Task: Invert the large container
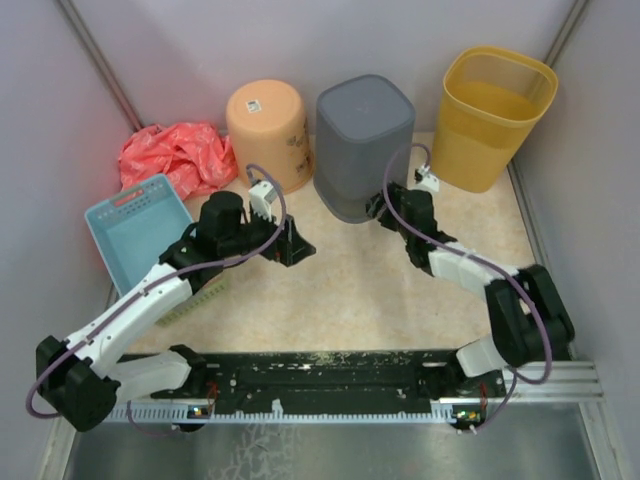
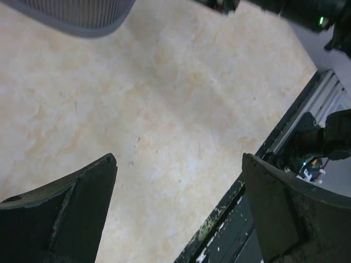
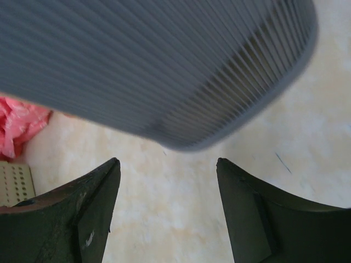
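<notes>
The large grey ribbed container (image 1: pixel 363 145) stands at the back middle of the table with its closed bottom facing up and its rim down. Its ribbed wall fills the top of the right wrist view (image 3: pixel 153 66). My right gripper (image 1: pixel 385 208) (image 3: pixel 167 161) is open just in front of the container's lower rim, with only bare table between its fingers. Left of the container, my left gripper (image 1: pixel 290 245) (image 2: pixel 178 158) is wide open and empty over the table. A corner of the grey container (image 2: pixel 77 13) shows at the top left of the left wrist view.
An orange bin (image 1: pixel 268 125) stands bottom up left of the grey one. A yellow bin (image 1: pixel 495 115) stands upright at the back right. A pink plastic bag (image 1: pixel 175 155) and a blue basket (image 1: pixel 138 225) lie at the left. A black rail (image 1: pixel 330 375) runs along the near edge.
</notes>
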